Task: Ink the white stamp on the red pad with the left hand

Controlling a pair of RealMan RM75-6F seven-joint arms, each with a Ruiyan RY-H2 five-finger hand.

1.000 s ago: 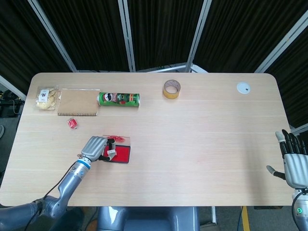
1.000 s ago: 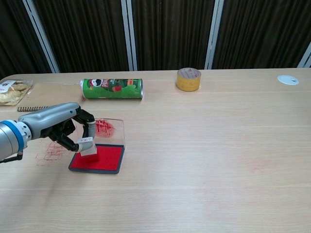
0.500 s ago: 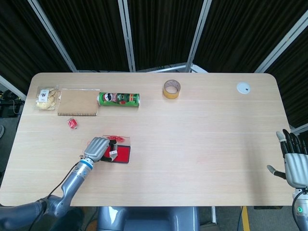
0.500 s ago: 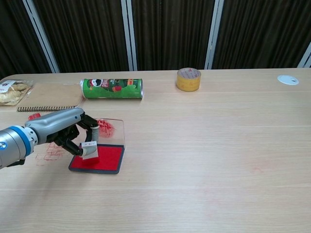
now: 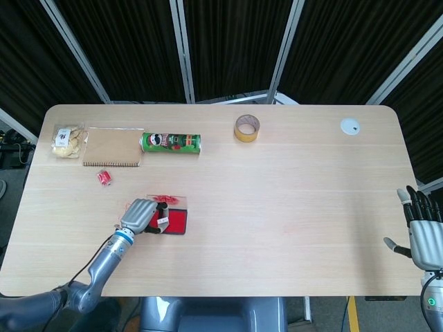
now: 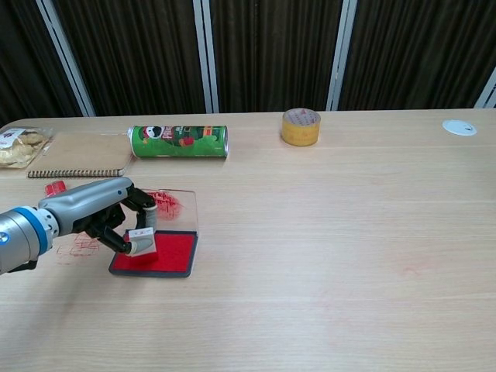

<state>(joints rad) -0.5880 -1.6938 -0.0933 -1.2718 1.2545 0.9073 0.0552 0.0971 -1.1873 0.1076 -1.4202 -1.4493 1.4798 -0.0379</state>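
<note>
The left hand (image 6: 105,213) pinches the white stamp (image 6: 142,240) at its fingertips, the rest of the fingers curled around it. The stamp sits just below and ahead of the palm, its base down on the left part of the red pad (image 6: 167,254), which lies directly under the fingers. From the chest view the stamp's pale block and the clear lid (image 6: 177,208) smeared with red beyond the hand are plain. The head view hides most of the stamp under the hand (image 5: 140,216), but it alone shows the right hand (image 5: 423,235), far off at the table's edge (image 5: 387,277), fingers spread and holding nothing.
</note>
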